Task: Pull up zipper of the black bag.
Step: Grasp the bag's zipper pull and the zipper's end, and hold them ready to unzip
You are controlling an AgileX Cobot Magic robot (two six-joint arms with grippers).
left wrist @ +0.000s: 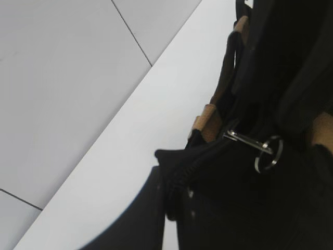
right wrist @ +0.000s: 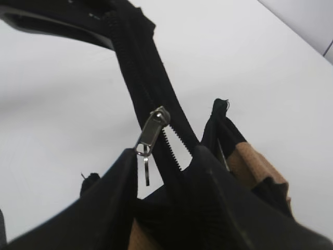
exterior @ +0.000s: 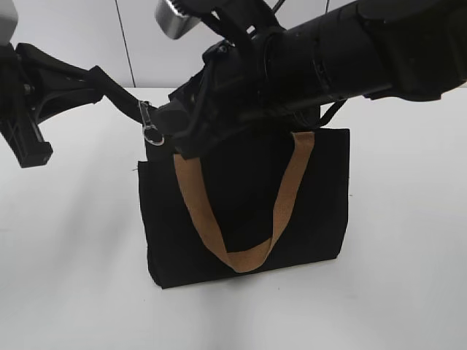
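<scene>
The black bag (exterior: 315, 208) stands on the white table with a tan handle (exterior: 241, 259) hanging down its front. My left gripper (exterior: 98, 79) is shut on the free end of the zipper tape (left wrist: 174, 182) and holds it stretched out up and to the left of the bag's top corner. The silver zipper (exterior: 149, 120) sits on that tape with its ring dangling; it also shows in the left wrist view (left wrist: 248, 141). My right gripper (right wrist: 164, 153) is open, one finger on each side of the track just below the zipper (right wrist: 153, 130). It reaches across the bag top (exterior: 181, 140).
The white table (exterior: 73, 277) surrounds the bag. A pale panelled wall (exterior: 80, 29) stands behind it. The right arm (exterior: 350, 51) crosses above the bag and hides its top edge. The second tan handle (right wrist: 256, 167) lies on the outside of the bag's back.
</scene>
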